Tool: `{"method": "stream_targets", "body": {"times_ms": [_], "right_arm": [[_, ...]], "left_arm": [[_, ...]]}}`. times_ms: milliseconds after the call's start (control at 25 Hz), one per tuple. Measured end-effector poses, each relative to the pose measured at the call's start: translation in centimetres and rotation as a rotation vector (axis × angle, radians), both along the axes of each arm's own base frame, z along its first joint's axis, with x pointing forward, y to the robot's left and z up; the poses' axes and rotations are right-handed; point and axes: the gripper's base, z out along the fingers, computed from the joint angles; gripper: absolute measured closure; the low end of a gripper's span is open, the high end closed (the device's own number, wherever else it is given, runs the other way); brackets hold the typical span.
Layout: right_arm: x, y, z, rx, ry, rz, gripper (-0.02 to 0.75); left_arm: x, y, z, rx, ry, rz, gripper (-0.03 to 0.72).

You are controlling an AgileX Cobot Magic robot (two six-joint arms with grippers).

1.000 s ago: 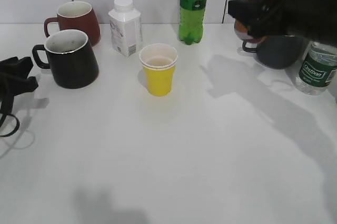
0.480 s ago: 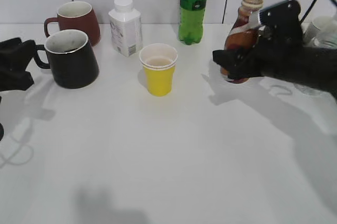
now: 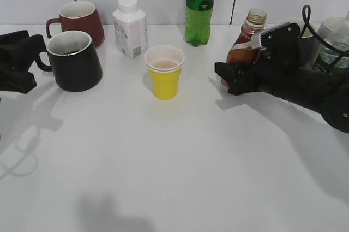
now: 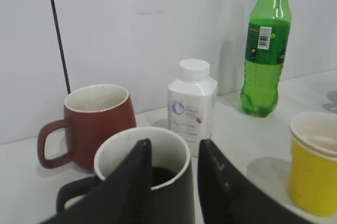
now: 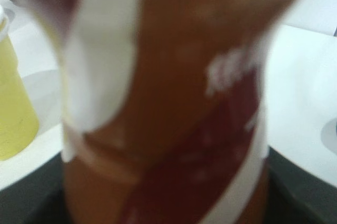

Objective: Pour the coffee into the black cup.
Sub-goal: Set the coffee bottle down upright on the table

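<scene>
At the worktop's left edge, the left hand [image 3: 27,68] is set half open at the handle of the black cup [image 3: 73,60], both fingers left of its rim. Near the back edge stands a yellow cup [image 3: 164,71]. Toward the right edge, the coffee bottle [image 3: 244,46] is held upright in the right hand [image 3: 232,76].

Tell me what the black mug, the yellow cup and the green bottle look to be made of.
Black mug: likely glazed ceramic; glossy dark outside, thick pale rim, speckled whitish inside.
Yellow cup: apparently paper; matte yellow wall, thin rolled whitish rim, and it looks like two cups nested.
Green bottle: seemingly plastic; translucent green with shiny highlights, a printed label and a lobed base.
</scene>
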Motion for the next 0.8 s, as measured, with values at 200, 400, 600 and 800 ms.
{"method": "stream_targets", "body": {"times_ms": [200,400,600,800], "right_arm": [[0.01,0.01,-0.09,0.003,-0.002,0.001,0.211],[-0.07,0.10,-0.11,-0.003,-0.003,0.016,0.192],[-0.31,0.35,-0.20,0.011,0.022,0.048,0.096],[-0.38,0.21,-0.08,-0.021,0.050,0.040,0.082]], "left_arm": [[-0.10,0.02,0.26,-0.001,-0.010,0.001,0.448],[-0.10,0.02,0.25,0.000,-0.008,0.001,0.448],[-0.10,0.02,0.24,0.000,-0.008,0.001,0.448],[-0.10,0.02,0.24,0.000,-0.008,0.001,0.448]]}}
